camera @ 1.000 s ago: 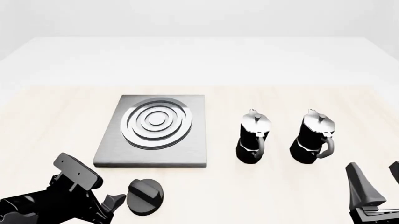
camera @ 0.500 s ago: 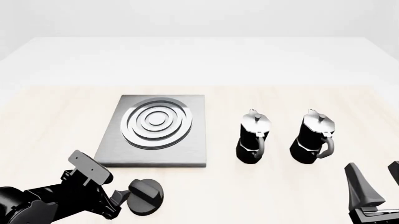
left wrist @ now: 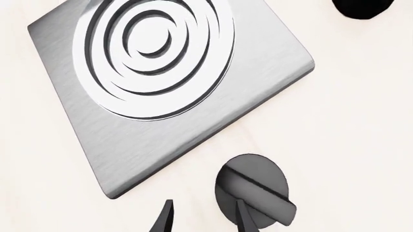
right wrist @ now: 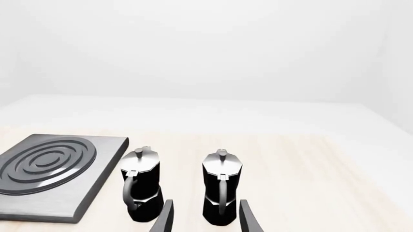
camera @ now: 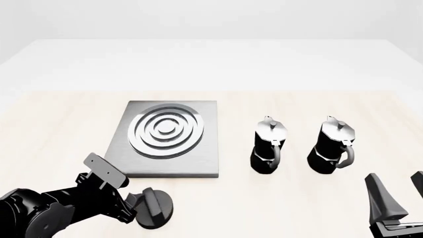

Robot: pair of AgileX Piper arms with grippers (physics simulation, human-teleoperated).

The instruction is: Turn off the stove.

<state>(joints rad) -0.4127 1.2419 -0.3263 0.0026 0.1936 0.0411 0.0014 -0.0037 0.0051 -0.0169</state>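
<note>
Left arm down by the stove knob, right arm parked

The stove [camera: 165,139] sits on the table [camera: 66,124] left of centre, and its black knob [camera: 154,207] lies just in front of its near edge. The left gripper [left wrist: 201,220] has its fingers spread apart, one tip overlapping the knob's edge, so contact is hard to call. The right gripper [right wrist: 203,217] is spread too, holding nothing, pointed at the two coffee pots [camera: 268,145].

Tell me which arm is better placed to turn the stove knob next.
Left. Its pincer is right at the black knob, one fingertip already over it. The right pincer sits far off, past the two moka pots.
</note>
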